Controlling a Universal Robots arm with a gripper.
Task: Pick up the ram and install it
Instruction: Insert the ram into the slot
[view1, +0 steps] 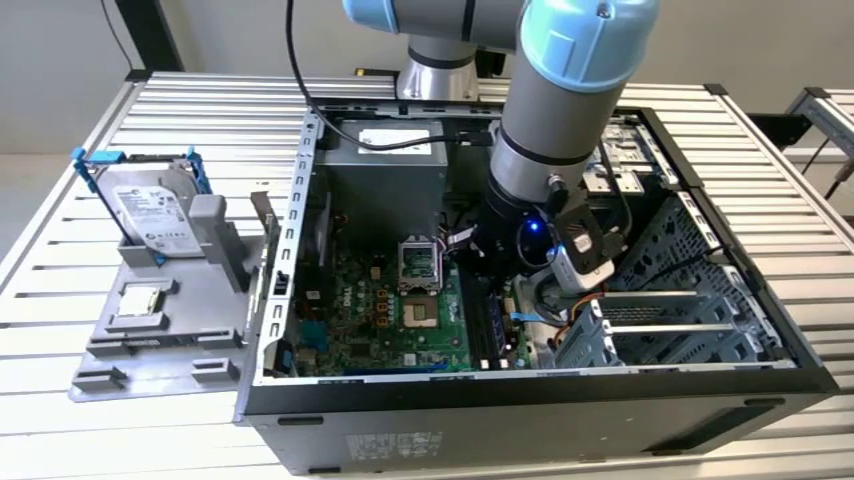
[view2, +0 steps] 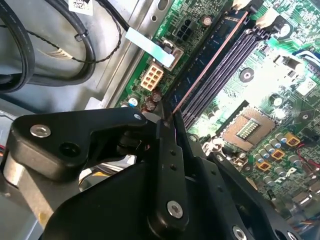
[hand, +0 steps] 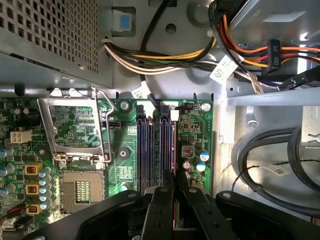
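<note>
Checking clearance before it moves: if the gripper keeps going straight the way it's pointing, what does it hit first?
Most likely the motherboard's memory slots. The gripper is shut on the ram, whose thin edge runs along the slot nearest the board's edge. How much gap remains is unclear, but nothing else seems to lie between.

The open computer case (view1: 534, 400) lies on the slatted table (view1: 80, 250). On the exterior view's left of the case stands a tray (view1: 147, 350), and a hard drive (view1: 150, 215) leans at the tray's far end. Inside the case the motherboard (view1: 360, 320) lies flat on the bottom, with the CPU socket (view1: 418, 300) on it. The memory slots (view1: 487, 325) run just to the exterior view's right of the socket. The drive cage (view1: 667, 320) sits further right. The arm (view1: 561, 110) reaches down into the case above the slots.
</note>
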